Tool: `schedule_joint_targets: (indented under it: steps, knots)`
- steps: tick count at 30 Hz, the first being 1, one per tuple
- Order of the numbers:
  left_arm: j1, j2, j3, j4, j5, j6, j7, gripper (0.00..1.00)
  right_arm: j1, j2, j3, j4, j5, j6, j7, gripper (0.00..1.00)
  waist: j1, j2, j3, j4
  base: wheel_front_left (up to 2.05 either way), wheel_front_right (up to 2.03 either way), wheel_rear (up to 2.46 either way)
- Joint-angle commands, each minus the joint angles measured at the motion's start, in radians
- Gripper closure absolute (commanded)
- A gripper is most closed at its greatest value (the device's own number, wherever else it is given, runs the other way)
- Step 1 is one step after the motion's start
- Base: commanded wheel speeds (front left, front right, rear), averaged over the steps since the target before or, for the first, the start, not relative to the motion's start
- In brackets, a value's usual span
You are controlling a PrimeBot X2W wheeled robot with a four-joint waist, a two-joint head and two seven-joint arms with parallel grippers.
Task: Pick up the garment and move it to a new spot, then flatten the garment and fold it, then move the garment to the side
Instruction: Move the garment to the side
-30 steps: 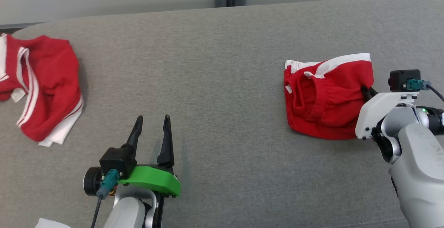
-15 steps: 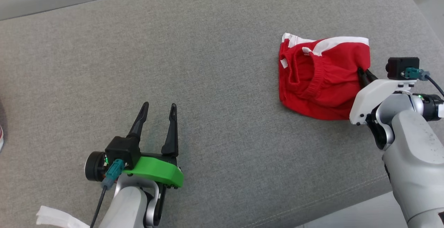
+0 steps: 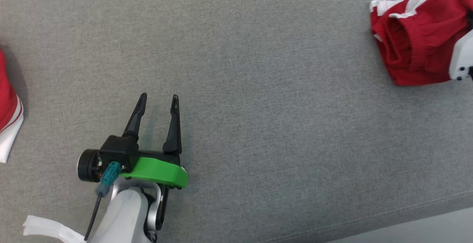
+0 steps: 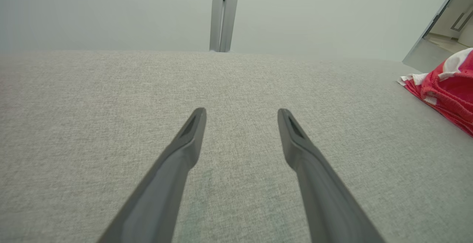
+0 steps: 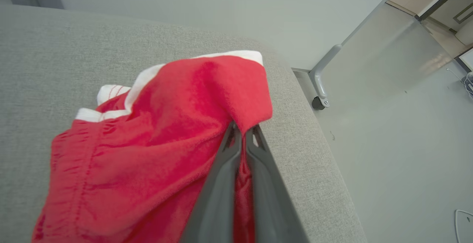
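The garment (image 3: 417, 47) is a pair of red shorts with white trim, bunched at the far upper right of the head view. My right gripper (image 5: 243, 128) is shut on a raised fold of the garment (image 5: 159, 143), near the right edge of the grey fabric surface (image 5: 55, 69). In the head view its white mount (image 3: 462, 60) shows at the right border. My left gripper (image 3: 159, 97) stands open over bare fabric at the lower left, holding nothing. In the left wrist view the open left gripper (image 4: 242, 112) has the garment (image 4: 447, 88) far off to its right.
Another red and white piece of clothing (image 3: 7, 121) lies at the left border of the head view. A white strip (image 3: 48, 230) lies at the bottom left. Right of the surface's edge is pale floor (image 5: 399, 143) with a castor (image 5: 317, 102).
The head camera has swung, shifting the whole picture. Against my left gripper, the garment and my right gripper now stand farther to the right. Both grippers keep their states.
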Motion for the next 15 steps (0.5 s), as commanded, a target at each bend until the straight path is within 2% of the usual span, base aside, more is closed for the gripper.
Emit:
schedule_joint_targets:
  steps: [1, 5, 10, 11, 13, 15]
  knots:
    - [-0.018, 0.011, 0.001, -0.010, 0.010, 0.007, 0.002, 0.00, -0.025, -0.019, -0.006, 0.019, -0.012, -0.002, -0.008, 1.00, 0.0000, -0.0001, 0.051, 0.052, 0.00, 0.00, 0.00]
    - [-0.021, 0.018, -0.003, -0.033, 0.014, 0.010, 0.009, 0.00, -0.075, -0.102, -0.028, 0.071, -0.055, -0.002, -0.029, 1.00, 0.0000, -0.0001, 0.087, 0.081, 0.00, 0.00, 0.00]
    - [-0.021, 0.032, -0.004, -0.055, 0.019, 0.015, 0.013, 0.00, -0.119, -0.145, -0.056, 0.128, -0.110, -0.002, -0.048, 1.00, 0.0000, -0.0001, 0.120, 0.092, 0.00, 0.00, 0.00]
    - [-0.022, 0.033, -0.006, -0.061, 0.021, 0.017, 0.015, 0.00, -0.128, -0.156, -0.067, 0.136, -0.125, -0.002, -0.061, 0.76, 0.0000, -0.0001, 0.126, 0.091, 0.00, 0.00, 0.00]
    - [-0.026, 0.034, -0.009, -0.068, 0.024, 0.018, 0.019, 0.00, -0.140, -0.164, -0.089, 0.148, -0.161, -0.002, -0.091, 0.00, 0.0000, -0.0001, 0.133, 0.089, 0.00, 0.00, 0.00]
    - [-0.031, 0.034, -0.015, -0.072, 0.025, 0.019, 0.023, 0.00, -0.144, -0.157, -0.116, 0.159, -0.194, -0.002, -0.116, 0.00, 0.0000, -0.0001, 0.135, 0.085, 0.00, 0.00, 0.00]
